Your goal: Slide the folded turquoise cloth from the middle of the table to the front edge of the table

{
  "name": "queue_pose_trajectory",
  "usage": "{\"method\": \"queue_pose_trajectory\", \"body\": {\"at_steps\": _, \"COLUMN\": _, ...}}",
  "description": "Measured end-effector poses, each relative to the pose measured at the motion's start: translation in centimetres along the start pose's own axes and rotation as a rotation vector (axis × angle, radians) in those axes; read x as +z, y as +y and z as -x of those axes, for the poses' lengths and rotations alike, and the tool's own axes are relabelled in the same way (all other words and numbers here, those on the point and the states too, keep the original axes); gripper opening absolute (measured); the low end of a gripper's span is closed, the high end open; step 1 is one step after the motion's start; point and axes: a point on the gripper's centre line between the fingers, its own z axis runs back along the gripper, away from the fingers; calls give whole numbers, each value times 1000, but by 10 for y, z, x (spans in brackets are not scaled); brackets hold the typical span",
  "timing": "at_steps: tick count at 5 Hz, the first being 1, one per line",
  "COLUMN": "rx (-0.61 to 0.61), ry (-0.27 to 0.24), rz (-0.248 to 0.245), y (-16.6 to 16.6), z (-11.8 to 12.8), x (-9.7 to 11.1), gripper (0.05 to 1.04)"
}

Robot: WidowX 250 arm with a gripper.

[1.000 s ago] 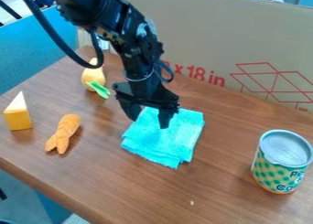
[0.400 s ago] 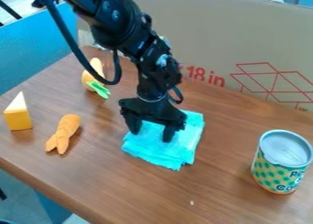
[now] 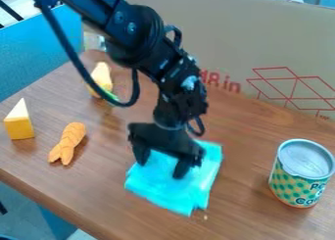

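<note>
Turquoise, square folded cloth [image 3: 171,189] lies toward the front edge of the desk [image 3: 118,200]; on it, wide jaws should press lightly, evenly.

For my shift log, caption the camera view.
Black gripper, fingers apart, at a turquoise cloth on a wooden table, toy wedge and can to either side.

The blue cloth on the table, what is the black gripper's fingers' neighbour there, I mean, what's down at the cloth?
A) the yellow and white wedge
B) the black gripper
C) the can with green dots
B: the black gripper is down at the blue cloth with its fingers apart, while the can and the wedge stand away from it.
</note>
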Motion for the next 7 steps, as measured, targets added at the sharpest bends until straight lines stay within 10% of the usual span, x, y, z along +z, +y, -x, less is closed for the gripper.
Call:
{"method": "queue_pose_trajectory", "body": {"at_steps": 3, "rx": -92, "ry": 87, "rz": 66, "y": -44, "z": 54, "x": 13, "gripper": 1001}}
{"method": "queue_pose_trajectory", "body": {"at_steps": 6, "rx": 95, "ry": -162, "rz": 194, "y": 19, "z": 23, "x": 104, "gripper": 1001}}
{"method": "queue_pose_trajectory", "body": {"at_steps": 7, "rx": 100, "ry": -117, "rz": 216, "y": 45, "z": 12, "x": 131, "gripper": 1001}}
